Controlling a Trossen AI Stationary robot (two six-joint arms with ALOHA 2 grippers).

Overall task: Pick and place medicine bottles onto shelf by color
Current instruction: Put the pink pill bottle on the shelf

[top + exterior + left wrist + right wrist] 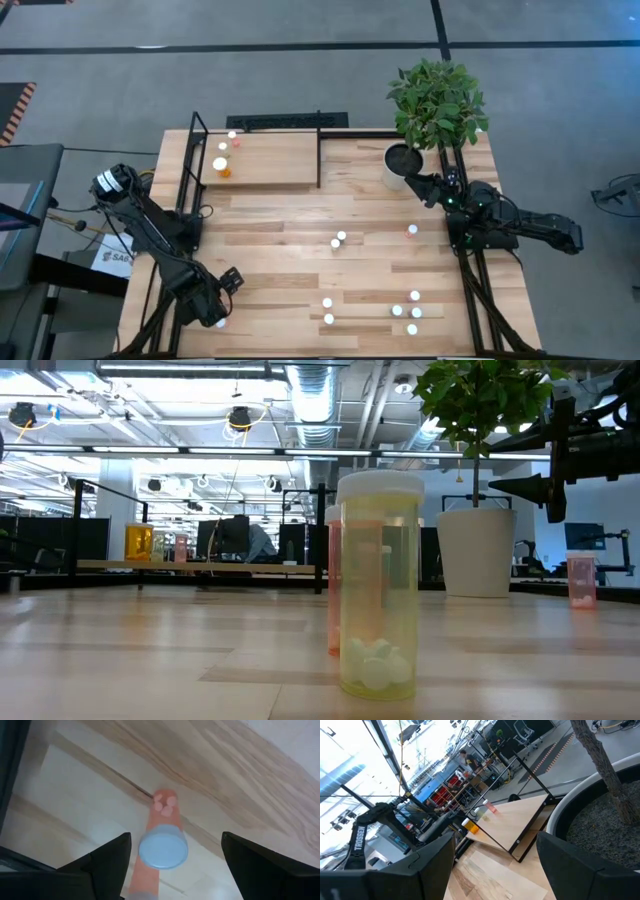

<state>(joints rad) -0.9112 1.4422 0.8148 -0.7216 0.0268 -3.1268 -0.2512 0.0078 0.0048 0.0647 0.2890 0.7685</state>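
You have a pink, white-capped bottle (pixel 162 845) standing upright at the table's near left corner, right under your left gripper (pixel 222 300), whose fingers are spread apart on either side of the cap without touching it. Three bottles already sit on the shelf (pixel 275 165) at the far left of the table: a pink one (pixel 234 137), a pale one (pixel 223 148) and an orange one (pixel 221 167), bunched at the shelf's left end. The shelf's black rods (pixel 319 150) frame it on the side facing the open table.

Loose bottles (pixel 410 311) cluster toward the near right, a pair (pixel 338 240) stands mid-table, and one pink bottle (pixel 412 230) sits alone just beside your right arm. In the low view a yellowish bottle (pixel 379 585) stands close to the camera, with a pink one partly hidden behind it.

Your right gripper (pixel 422 186) hangs with fingers wide apart, holding nothing, right beside the white plant pot (pixel 399 166) at the far right; the plant (pixel 438 100) overhangs it.
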